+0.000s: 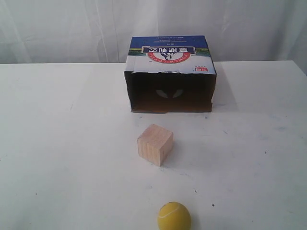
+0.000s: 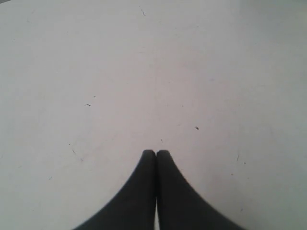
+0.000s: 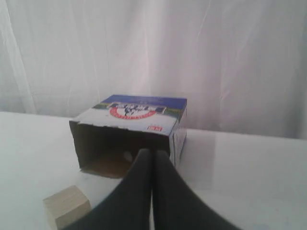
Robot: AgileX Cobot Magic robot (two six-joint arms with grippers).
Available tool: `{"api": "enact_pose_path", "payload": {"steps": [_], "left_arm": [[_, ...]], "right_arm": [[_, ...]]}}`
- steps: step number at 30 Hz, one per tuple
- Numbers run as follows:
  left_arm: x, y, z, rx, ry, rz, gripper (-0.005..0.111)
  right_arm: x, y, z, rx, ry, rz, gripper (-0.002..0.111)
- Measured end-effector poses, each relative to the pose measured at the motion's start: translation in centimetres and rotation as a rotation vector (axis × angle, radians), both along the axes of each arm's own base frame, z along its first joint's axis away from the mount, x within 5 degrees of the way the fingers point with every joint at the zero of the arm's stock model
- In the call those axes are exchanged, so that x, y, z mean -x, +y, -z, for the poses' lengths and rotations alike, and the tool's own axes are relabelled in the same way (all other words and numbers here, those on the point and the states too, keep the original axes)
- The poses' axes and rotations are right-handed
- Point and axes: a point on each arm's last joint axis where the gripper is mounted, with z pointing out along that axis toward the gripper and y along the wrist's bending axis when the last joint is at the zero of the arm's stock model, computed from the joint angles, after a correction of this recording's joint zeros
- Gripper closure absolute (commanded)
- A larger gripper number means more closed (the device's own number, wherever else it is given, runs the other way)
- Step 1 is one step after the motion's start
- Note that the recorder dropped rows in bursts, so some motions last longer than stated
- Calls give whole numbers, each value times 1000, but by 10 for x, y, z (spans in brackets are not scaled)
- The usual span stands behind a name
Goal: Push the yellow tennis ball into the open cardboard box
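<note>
The yellow tennis ball [image 1: 174, 216] lies at the near edge of the exterior view, slightly right of centre. The open cardboard box [image 1: 170, 76] stands at the back of the table, its dark opening facing the ball; the right wrist view also shows the box [image 3: 132, 136]. Neither arm appears in the exterior view. My left gripper [image 2: 156, 152] is shut, its black fingers pressed together over bare white table. My right gripper [image 3: 152, 152] is shut too, pointing toward the box's opening. The ball is out of both wrist views.
A light wooden cube [image 1: 155, 144] sits on the white table [image 1: 57, 143] between ball and box, in line with them. The cube [image 3: 67, 207] also shows beside my right fingers. A white curtain [image 1: 57, 28] hangs behind the table.
</note>
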Motion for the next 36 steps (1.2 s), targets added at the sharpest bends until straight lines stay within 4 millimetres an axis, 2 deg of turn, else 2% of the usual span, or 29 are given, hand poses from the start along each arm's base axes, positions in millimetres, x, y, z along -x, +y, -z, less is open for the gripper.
{"api": "enact_pose_path", "payload": {"steps": [6,9,12,15,18,24,30,36], "left_arm": [[0,0,0,0,0,0,107],[0,0,0,0,0,0,107],[0,0,0,0,0,0,107],[0,0,0,0,0,0,107],[0,0,0,0,0,0,107],[0,0,0,0,0,0,107],[0,0,0,0,0,0,107],[0,0,0,0,0,0,107]], "right_arm": [[-27,15,-18,80,254,-70,108],[-48,32,-33,143,387,-160,108],[-73,57,-37,232,546,-272,108],[-97,85,-28,323,685,-369,108],[-110,114,-14,400,783,-456,108],[-110,159,17,475,917,-593,108],[-105,183,41,550,994,-658,108],[-108,192,60,589,1054,-661,108]]}}
